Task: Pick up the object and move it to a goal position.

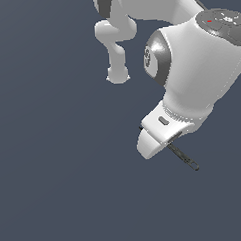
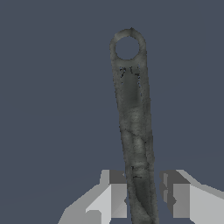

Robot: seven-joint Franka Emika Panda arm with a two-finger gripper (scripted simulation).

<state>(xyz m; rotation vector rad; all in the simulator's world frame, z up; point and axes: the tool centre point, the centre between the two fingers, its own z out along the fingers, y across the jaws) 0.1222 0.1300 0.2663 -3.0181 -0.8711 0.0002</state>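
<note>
The end effector has its two pale fingers set to either side of the rod. One finger lies right against the rod's edge, while a narrow dark strip shows between the rod and the other finger. So the fingers are nearly together around it, but whether they are truly clamped cannot be told for certain from the wrist view.

In the exterior view the end effector sits at the low end of the white arm. The rod pokes out from under it at a slant toward the exterior view's right, its looped end furthest from the fingers. The wrist view shows the same: the rod runs straight away from between the fingers and ends in a small ring.

As a judgement, the reach and the closing of the fingers look done or nearly done, so the task seems to be at the grasp or just past it. No shadow or surface edge shows on the plain grey-blue background, so it cannot be told whether the rod is lifted or resting on a worktop. No goal marker is visible in either view, so the carry to the goal appears to remain.
</note>
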